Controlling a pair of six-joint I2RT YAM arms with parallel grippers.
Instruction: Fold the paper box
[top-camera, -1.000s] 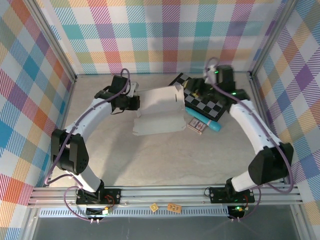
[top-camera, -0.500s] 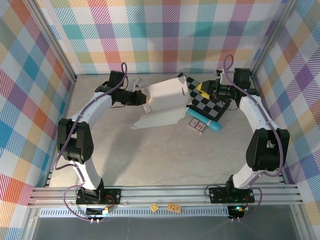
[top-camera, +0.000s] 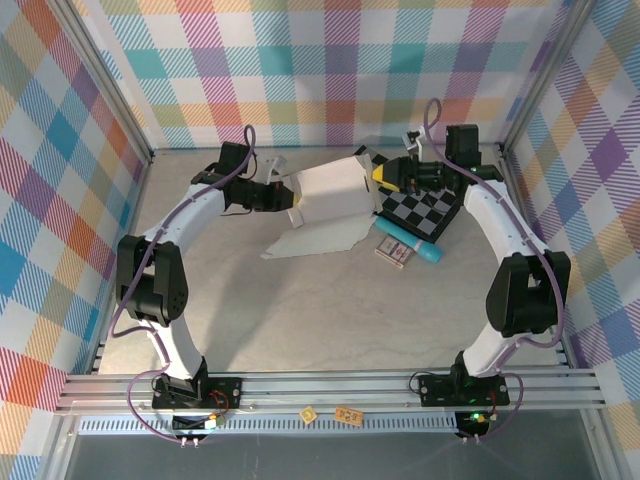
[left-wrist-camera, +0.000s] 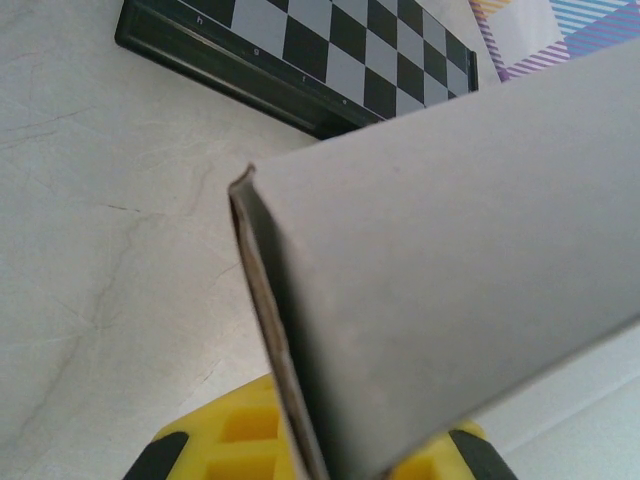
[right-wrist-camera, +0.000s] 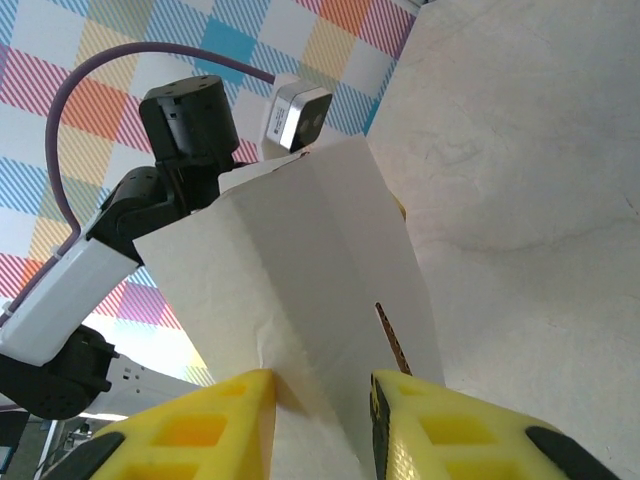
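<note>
Our left gripper (top-camera: 288, 196) is clamped on the left edge of the plain white thin-cardboard paper box (top-camera: 335, 195), raised at far centre, its near flap lying flat. Farther right, our right gripper (top-camera: 384, 177) straddles its right edge; whether it pinches, we cannot tell. We judge a side fold is in hand; next comes a firm pinch, then a crease.
</note>
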